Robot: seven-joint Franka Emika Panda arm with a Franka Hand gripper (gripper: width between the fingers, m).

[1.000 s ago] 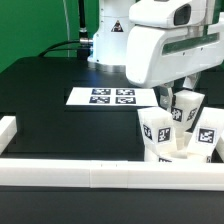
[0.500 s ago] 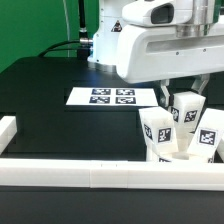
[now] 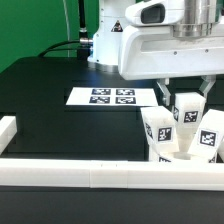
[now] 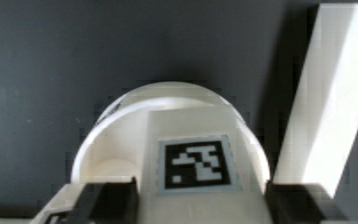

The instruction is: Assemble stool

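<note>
Clearly the two-finger gripper (image 3: 182,92) under the white robot arm (image 3: 160,40) stands about half open, its 2 dark fingers (image 3: 164,93) pinched on the top of 1 white rectangular plastic leg block (image 3: 186,110) that stands upright and carries a black-and-white square tag. In the wrist view the same leg block (image 4: 197,160) shows between the 2 dark pads (image 4: 101,201), with its tag facing the camera and the rounded white body of the short cylinder seat (image 4: 140,120) behind it. That seat sits on the black table (image 3: 60,110) at the exterior view's right, close behind the long white border rail (image 3: 90,174) that runs along the near edge. 2 further tagged leg blocks rise from it: 1 (image 3: 159,128) on the exterior view's left of the held block and 1 (image 3: 208,134) on its right, both tilted outward. Whether the held block is fully seated in a socket I cannot tell. The marker board (image 3: 112,97), a thin flat white sheet with 4 tags, lies on the table apart from the stool, toward the exterior view's left. A white rail (image 4: 327,100) runs beside the seat in the wrist view.
</note>
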